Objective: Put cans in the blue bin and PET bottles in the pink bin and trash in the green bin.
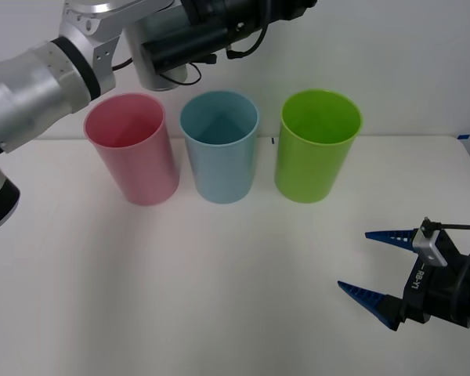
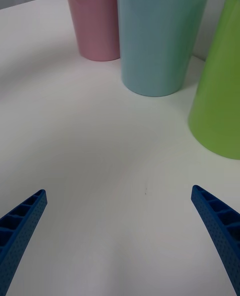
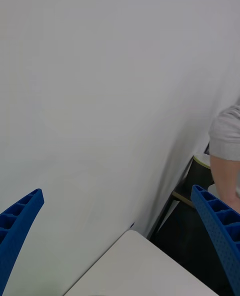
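The 3 bins, pink bin (image 1: 131, 149), blue bin (image 1: 219, 146) and green bin (image 1: 316, 146), look light, smooth and tippable; both grippers, right gripper (image 1: 376, 265) near right and left gripper (image 3: 120, 246) raised high at top centre, gape wide, empty.

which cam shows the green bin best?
Front view: the green bin is whole, rim to base, rightmost in the row. The right wrist view catches just one side of its wall, cut off by the frame. The left wrist view faces the wall and a table corner.

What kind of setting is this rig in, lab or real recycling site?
Most likely a lab or test room, set up for a sorting demo. A plain white table against a bare white wall holds just three plain bins in a row: the pink bin, the blue bin and the green bin.
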Tool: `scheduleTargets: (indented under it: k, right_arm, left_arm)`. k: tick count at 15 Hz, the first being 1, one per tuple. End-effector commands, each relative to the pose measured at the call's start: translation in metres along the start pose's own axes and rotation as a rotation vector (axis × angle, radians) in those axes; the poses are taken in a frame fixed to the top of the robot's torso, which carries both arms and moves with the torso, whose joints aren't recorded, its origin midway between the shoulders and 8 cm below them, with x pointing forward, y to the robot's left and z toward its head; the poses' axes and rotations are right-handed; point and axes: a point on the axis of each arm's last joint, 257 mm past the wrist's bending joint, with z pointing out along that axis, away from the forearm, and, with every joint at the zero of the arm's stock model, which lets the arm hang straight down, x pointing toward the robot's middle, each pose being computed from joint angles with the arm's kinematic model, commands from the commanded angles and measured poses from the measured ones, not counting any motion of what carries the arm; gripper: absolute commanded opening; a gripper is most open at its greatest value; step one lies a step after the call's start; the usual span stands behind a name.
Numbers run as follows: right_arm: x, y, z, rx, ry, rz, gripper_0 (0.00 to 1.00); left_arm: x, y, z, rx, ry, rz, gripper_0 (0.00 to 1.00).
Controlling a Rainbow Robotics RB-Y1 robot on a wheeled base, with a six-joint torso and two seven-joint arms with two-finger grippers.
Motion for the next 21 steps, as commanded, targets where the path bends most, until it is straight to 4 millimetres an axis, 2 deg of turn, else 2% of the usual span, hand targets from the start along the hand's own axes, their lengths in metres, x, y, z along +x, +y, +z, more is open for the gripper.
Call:
scheduleTargets:
  k: [1, 3, 6, 8, 13, 16, 21]
  right_arm:
    - [0.000, 0.000, 0.000, 0.000, 0.000, 0.000, 1.00]
    - [0.000, 0.000, 0.000, 0.000, 0.000, 0.000, 1.00]
    - [0.000, 0.000, 0.000, 0.000, 0.000, 0.000, 1.00]
    - [0.000, 0.000, 0.000, 0.000, 0.000, 0.000, 1.00]
    - [0.000, 0.000, 0.000, 0.000, 0.000, 0.000, 1.00]
    - [0.000, 0.000, 0.000, 0.000, 0.000, 0.000, 1.00]
    - [0.000, 0.000, 0.000, 0.000, 0.000, 0.000, 1.00]
  left_arm:
    - [-0.008, -0.015, -0.054, 0.058, -0.032, 0.031, 1.00]
    - [-0.018, -0.024, -0.103, 0.081, -0.051, 0.072, 1.00]
    - [-0.018, -0.027, -0.166, 0.103, -0.068, 0.137, 1.00]
    - [-0.008, -0.024, -0.205, 0.084, -0.067, 0.167, 1.00]
    - [0.039, -0.017, -0.300, 0.012, 0.027, 0.180, 1.00]
    - [0.064, -0.019, -0.336, -0.025, 0.085, 0.117, 1.00]
    - [0.115, -0.026, -0.377, -0.089, 0.151, 0.017, 1.00]
